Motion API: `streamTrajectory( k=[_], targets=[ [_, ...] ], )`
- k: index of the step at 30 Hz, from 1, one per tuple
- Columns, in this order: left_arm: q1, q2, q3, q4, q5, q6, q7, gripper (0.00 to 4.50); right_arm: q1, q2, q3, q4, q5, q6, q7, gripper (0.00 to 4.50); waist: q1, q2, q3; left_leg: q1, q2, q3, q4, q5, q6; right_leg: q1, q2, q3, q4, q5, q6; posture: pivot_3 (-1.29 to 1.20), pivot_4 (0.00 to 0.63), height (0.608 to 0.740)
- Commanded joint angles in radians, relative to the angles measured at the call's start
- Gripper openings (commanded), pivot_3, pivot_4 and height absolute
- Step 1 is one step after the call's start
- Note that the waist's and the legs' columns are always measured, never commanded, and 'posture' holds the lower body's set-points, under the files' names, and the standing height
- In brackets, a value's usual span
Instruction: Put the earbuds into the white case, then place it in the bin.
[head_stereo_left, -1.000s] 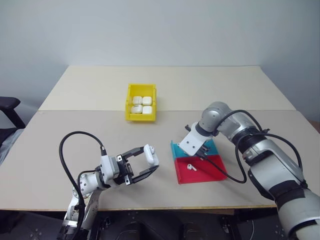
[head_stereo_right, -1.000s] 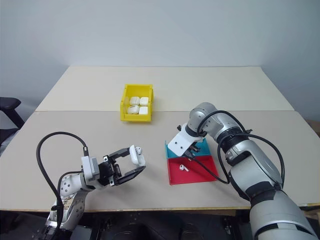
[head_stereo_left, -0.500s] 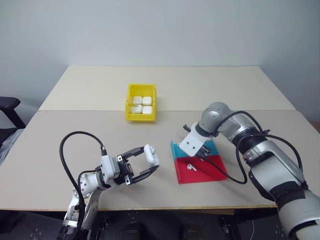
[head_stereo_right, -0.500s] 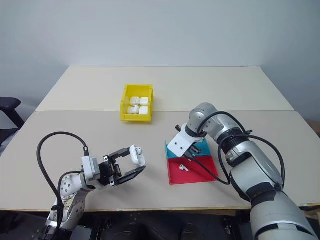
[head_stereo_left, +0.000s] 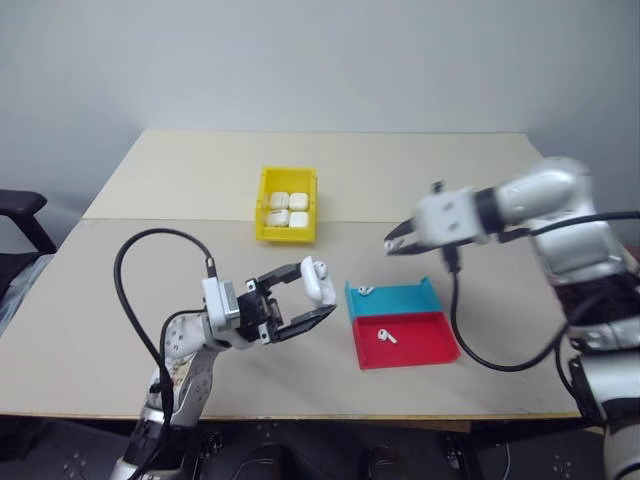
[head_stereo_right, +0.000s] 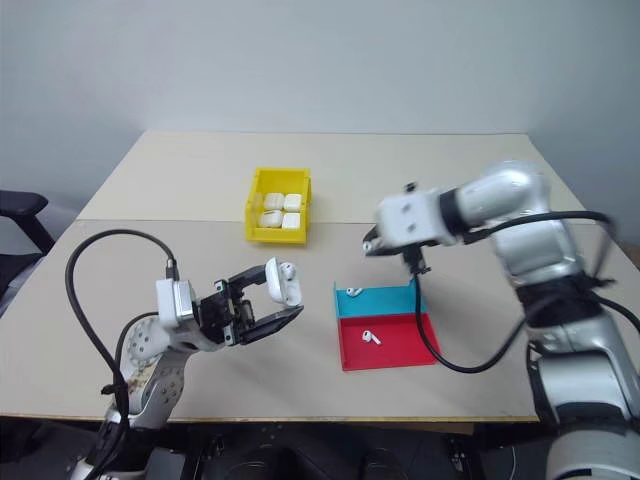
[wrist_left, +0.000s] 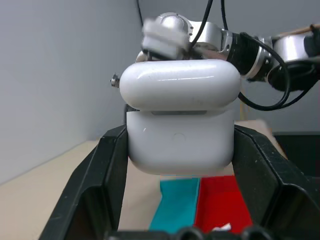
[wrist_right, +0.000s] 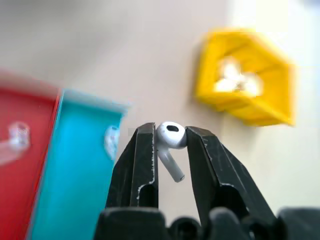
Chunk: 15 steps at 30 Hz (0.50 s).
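There's plenty of bare desk (head_stereo_left: 150, 250) between the bin (head_stereo_left: 288, 205) and tray (head_stereo_left: 400, 325), but the left tool (head_stereo_left: 305, 305) clamps the case (head_stereo_left: 318, 283) mid-air, and the right tool (wrist_right: 170, 145), barely pinching one earbud (wrist_right: 170, 137) high up, could easily drop it.

Left hand (head_stereo_right: 268, 300) holds white case (head_stereo_right: 283, 283) above table; yellow bin (head_stereo_right: 279, 205) holds four cases.
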Motion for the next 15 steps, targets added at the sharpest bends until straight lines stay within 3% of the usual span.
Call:
streamTrajectory(
  k=[1, 3, 5, 7, 11, 15],
  targets=[
    [-0.068, -0.043, -0.018, 0.005, -0.061, 0.025, -0.035, 2.78, 0.066, 0.005, -0.284, -0.258, 0.326, 0.377, -0.173, 0.84, 0.001, 0.000, 0.000, 0.000, 0.000, 0.000, 0.000, 0.000, 0.000, 0.000, 0.000, 0.000, 0.000, 0.000, 0.000, 0.00, 0.150, 0.740],
    [-0.103, -0.067, -0.024, 0.018, -0.078, 0.046, -0.044, 2.78, 0.099, 0.040, -0.412, -0.352, 0.500, 0.548, -0.300, 0.84, 0.003, 0.000, 0.000, 0.000, 0.000, -0.002, 0.000, 0.000, 0.000, 0.002, 0.000, -0.001, 0.000, 0.000, 0.000, 0.00, 0.150, 0.740],
    [-0.136, -0.089, -0.031, 0.025, -0.088, 0.072, -0.048, 2.78, 0.102, 0.122, -0.528, -0.400, 0.754, 0.683, -0.524, 0.84, -0.001, 0.000, 0.000, 0.001, 0.000, -0.005, 0.000, 0.000, 0.001, 0.001, 0.000, 0.000, 0.000, 0.000, 0.000, 0.00, 0.150, 0.740],
    [-0.167, -0.110, -0.038, 0.035, -0.095, 0.087, -0.061, 2.78, 0.141, 0.205, -0.594, -0.439, 1.032, 0.693, -0.775, 0.84, -0.002, 0.000, 0.000, 0.001, 0.000, -0.007, 0.000, 0.000, 0.001, 0.002, 0.001, 0.000, 0.000, 0.000, 0.000, 0.00, 0.150, 0.740],
    [-0.211, -0.139, -0.045, 0.056, -0.100, 0.106, -0.080, 2.78, 0.304, 0.266, -0.584, -0.552, 1.385, 0.596, -1.069, 0.84, 0.002, 0.000, 0.000, 0.000, -0.001, -0.007, 0.000, 0.000, 0.001, 0.002, 0.001, 0.000, -0.001, 0.000, 0.000, 0.00, 0.150, 0.740],
    [-0.234, -0.165, -0.047, 0.068, -0.106, 0.116, -0.094, 2.78, 0.423, 0.282, -0.503, -0.656, 1.523, 0.503, -1.192, 0.84, 0.001, 0.000, 0.000, -0.001, -0.002, -0.007, 0.000, -0.001, 0.002, 0.002, 0.000, 0.001, -0.001, 0.001, 0.001, 0.00, 0.150, 0.740]
  ],
)
